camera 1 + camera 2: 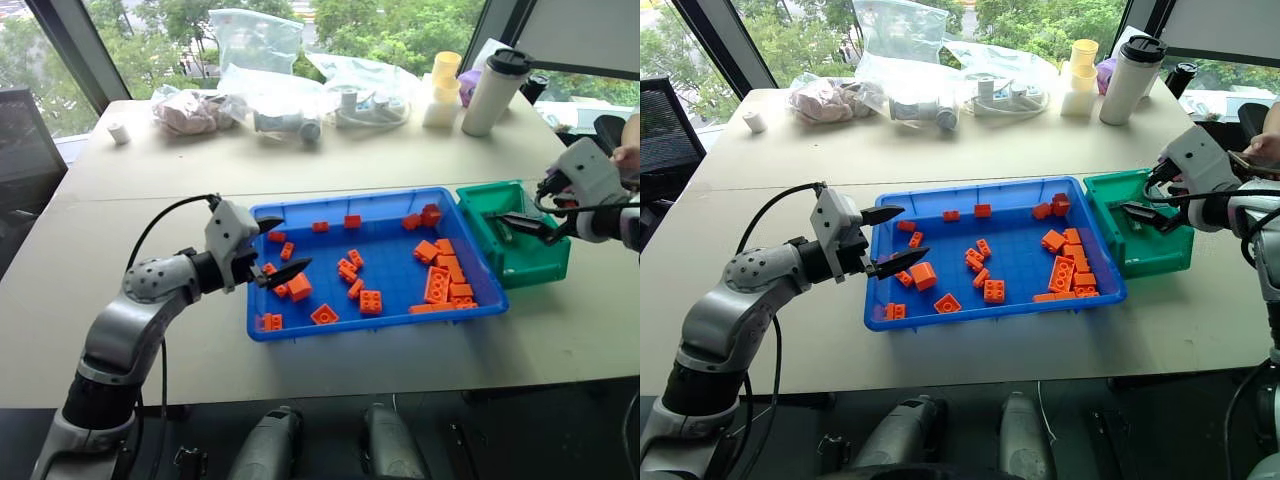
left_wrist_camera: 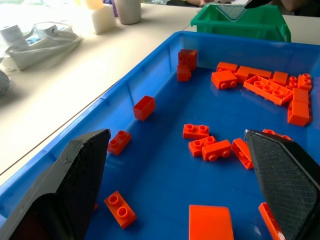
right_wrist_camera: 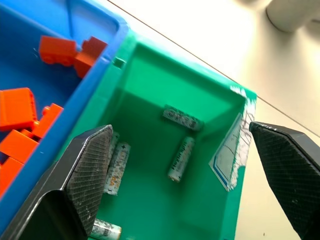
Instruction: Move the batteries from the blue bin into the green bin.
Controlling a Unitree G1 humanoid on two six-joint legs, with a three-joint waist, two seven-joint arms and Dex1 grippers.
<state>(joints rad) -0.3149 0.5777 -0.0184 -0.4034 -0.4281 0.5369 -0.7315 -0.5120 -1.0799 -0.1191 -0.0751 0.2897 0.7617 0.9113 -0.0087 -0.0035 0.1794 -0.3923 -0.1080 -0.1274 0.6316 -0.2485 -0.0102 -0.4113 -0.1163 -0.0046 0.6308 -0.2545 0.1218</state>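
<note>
right hand (image 3: 175, 165) hangs wide apart, empty, over the green bin (image 3: 150, 65), batteries (image 3: 181, 159) lying just below it. left hand (image 1: 283, 247), also apart, hovers over the blue bin (image 1: 300, 328); sweeping there for more could snag orange bricks (image 1: 370, 301).

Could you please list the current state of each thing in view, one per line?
left gripper: open, empty, over the blue bin's left end.
right gripper: open, empty, above the green bin.
blue bin: holds orange bricks; I see no batteries in it.
green bin: several batteries lying on its floor.
tumbler: upright, lid on.
plastic bags: lying at the table's far edge.
</note>
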